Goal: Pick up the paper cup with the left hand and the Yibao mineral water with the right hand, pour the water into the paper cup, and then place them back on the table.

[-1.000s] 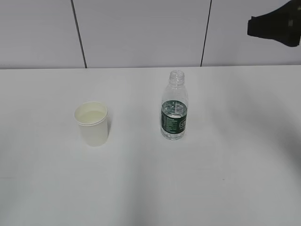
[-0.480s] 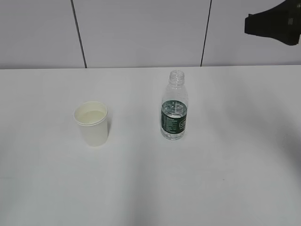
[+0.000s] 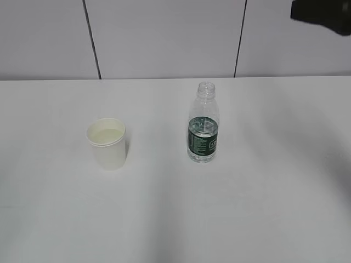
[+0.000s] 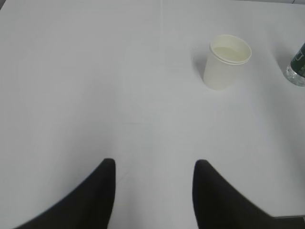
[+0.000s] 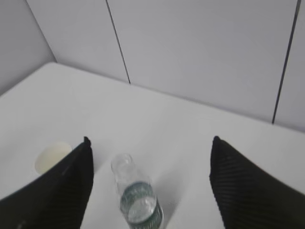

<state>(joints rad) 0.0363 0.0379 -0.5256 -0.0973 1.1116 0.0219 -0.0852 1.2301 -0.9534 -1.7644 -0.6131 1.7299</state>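
The left claw [image 4: 153, 191] hangs partly open and empty above bare white surface [image 4: 95, 86], well short of the paper cup [image 3: 107, 142]. Right of the cup stands the Yibao mineral water [image 3: 203, 123], upright. The right claw [image 5: 150, 181] gapes wide high up, well to the right of it, holding nothing.

Bare table [image 3: 263, 208] surrounds the paper cup [image 3: 108, 143] and the bottle [image 3: 203, 125], seemingly well apart.
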